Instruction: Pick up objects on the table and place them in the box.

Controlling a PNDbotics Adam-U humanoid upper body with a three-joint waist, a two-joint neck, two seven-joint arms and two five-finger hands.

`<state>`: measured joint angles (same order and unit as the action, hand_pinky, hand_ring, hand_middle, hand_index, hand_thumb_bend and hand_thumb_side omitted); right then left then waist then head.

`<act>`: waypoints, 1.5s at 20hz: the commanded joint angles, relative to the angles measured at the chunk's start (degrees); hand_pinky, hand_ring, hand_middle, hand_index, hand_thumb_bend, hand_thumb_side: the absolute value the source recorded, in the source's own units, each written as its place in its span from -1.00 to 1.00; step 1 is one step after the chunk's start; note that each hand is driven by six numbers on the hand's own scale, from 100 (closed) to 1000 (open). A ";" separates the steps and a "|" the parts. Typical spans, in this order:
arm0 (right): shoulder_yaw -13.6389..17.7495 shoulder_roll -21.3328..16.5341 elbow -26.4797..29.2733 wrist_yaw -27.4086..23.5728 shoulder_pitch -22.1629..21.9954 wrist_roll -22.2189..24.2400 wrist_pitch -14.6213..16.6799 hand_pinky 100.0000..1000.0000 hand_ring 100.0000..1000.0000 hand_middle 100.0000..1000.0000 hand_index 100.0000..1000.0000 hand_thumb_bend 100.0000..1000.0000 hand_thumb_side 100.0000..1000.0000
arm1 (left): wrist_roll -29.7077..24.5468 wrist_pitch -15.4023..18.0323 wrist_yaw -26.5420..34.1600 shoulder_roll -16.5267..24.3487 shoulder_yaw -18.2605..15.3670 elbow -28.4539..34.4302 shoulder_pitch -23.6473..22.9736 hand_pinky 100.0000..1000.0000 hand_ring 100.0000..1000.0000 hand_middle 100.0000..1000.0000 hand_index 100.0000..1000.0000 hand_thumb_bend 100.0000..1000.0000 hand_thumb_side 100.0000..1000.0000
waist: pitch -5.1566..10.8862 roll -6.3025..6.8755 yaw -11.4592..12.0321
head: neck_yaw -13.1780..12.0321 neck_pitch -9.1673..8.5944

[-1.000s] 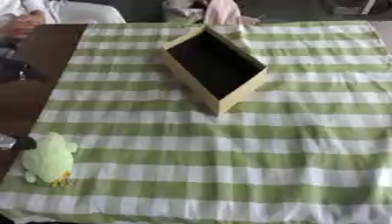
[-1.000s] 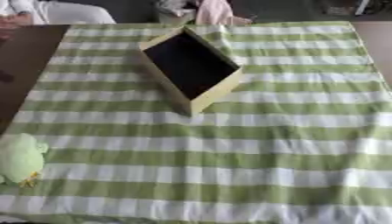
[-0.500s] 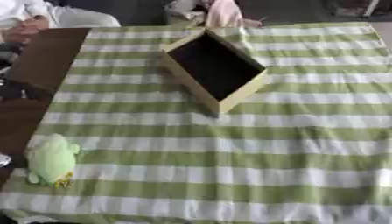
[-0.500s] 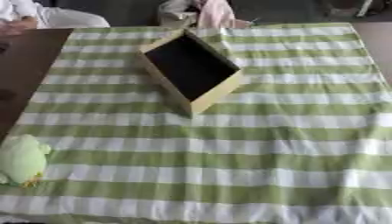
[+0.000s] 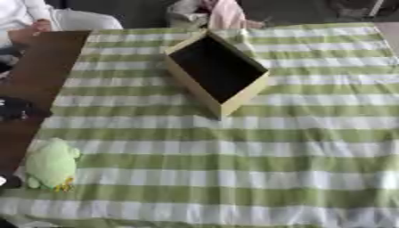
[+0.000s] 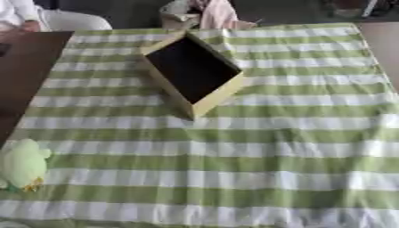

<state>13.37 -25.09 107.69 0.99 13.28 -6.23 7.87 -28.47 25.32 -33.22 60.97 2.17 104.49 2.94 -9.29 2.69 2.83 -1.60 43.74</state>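
Note:
A tan box (image 5: 217,71) with a dark inside lies open and slanted on the far middle of the green and white checked cloth (image 5: 257,160). At the cloth's near left corner lies a light green plush toy (image 5: 51,164) with small yellow feet, also seen in the right eye view (image 6: 23,164). A dark blurred shape, which looks like my left hand (image 5: 15,109), shows at the left edge over the bare brown table, up and to the left of the toy and apart from it. My right hand is in neither view.
Bare brown tabletop (image 5: 39,62) runs along the left of the cloth. A pink and grey bundle (image 5: 222,12) sits just past the box at the far edge. A small pale thing (image 5: 3,181) shows at the left edge beside the toy.
The dark shape at the left edge has slid down towards the near side, closer to the toy. Box and toy have stayed put.

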 commanded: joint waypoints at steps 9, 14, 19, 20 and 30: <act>0.40 -1.06 0.45 -0.21 0.44 0.00 -0.28 0.28 0.30 0.16 0.62 -1.00 1.00 | 0.02 0.82 -6.01 2.42 0.98 -1.50 -0.64 0.59 0.73 0.76 1.00 0.26 -0.10 | 0.43 -0.10 -0.23 | -0.52 0.38; 0.35 -0.77 0.54 -0.38 0.55 -0.04 -0.35 0.28 0.30 0.16 0.62 -1.00 1.00 | 0.68 1.35 -7.14 1.93 1.94 -2.37 -1.03 0.56 0.72 0.76 1.00 0.14 -0.24 | 0.30 -0.05 -0.61 | -0.76 0.38; 0.23 -0.54 0.55 -0.62 0.64 0.02 -0.42 0.27 0.30 0.16 0.62 -1.00 1.00 | 1.12 2.18 -6.69 1.46 3.21 -3.51 -0.30 0.54 0.72 0.75 1.00 0.09 -0.25 | 0.18 -0.13 -1.10 | -1.08 0.38; 0.20 -0.50 0.55 -0.66 0.66 0.02 -0.43 0.27 0.30 0.16 0.62 -1.00 1.00 | 0.90 2.26 -6.53 1.44 3.42 -3.82 -0.15 0.54 0.72 0.75 1.00 0.10 -0.23 | 0.15 -0.13 -1.16 | -1.11 0.38; -0.02 0.02 0.54 -1.09 0.75 0.25 -0.60 0.27 0.29 0.15 0.62 -1.00 1.00 | 1.50 2.24 -8.81 0.44 4.76 -5.39 0.61 0.48 0.70 0.74 1.00 0.04 -0.24 | -0.12 -0.24 -1.58 | -1.74 0.38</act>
<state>13.33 -24.26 107.69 0.33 13.34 -6.00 7.39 -27.53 27.52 -41.85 60.20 7.20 99.01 2.94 -9.93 2.49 1.24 -3.11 43.74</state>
